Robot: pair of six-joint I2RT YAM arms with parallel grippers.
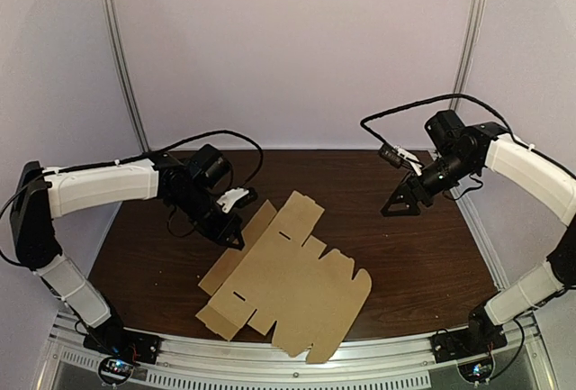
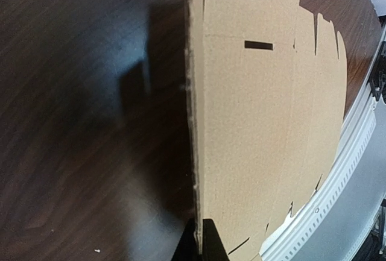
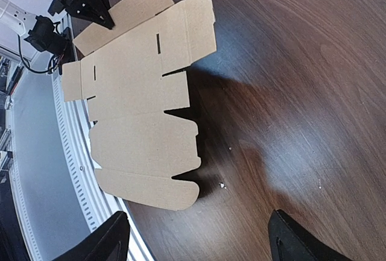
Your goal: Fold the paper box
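My left gripper (image 1: pixel 232 231) sits low at the table. In its wrist view the two dark fingertips (image 2: pixel 212 246) close on either side of the raw edge of the brown die-cut cardboard box blank (image 1: pixel 288 282). I see no gap between pads and board, so I take it as pinched on the long side flap. That flap runs straight out ahead of the fingers, seen almost edge-on, and it throws a soft shadow on the dark wood-grain table top (image 2: pixel 72 122) to the gripper's left. From that I judge the flap is tipped up along its crease, and that the hold is there to hinge this wall upright.

To the right of that gripper the rest of the blank slopes, lifted off the table on the held side. It is matte, fibrous kraft board with a rough corrugated edge. It has narrow black slots (image 2: pixel 258 45), cut notches and rounded tabs at the end nearest the perforated aluminium rail (image 1: pixel 387 351), and one rounded corner reaches over that rail.

My right gripper (image 1: pixel 400 203) hangs above bare table with its fingers (image 3: pixel 111 240) spread wide and holding nothing. The blank is well apart from it, ahead of it and to its left. I think it is parked clear of the fold, free to come in and pin the base panel or take the opposite flap.
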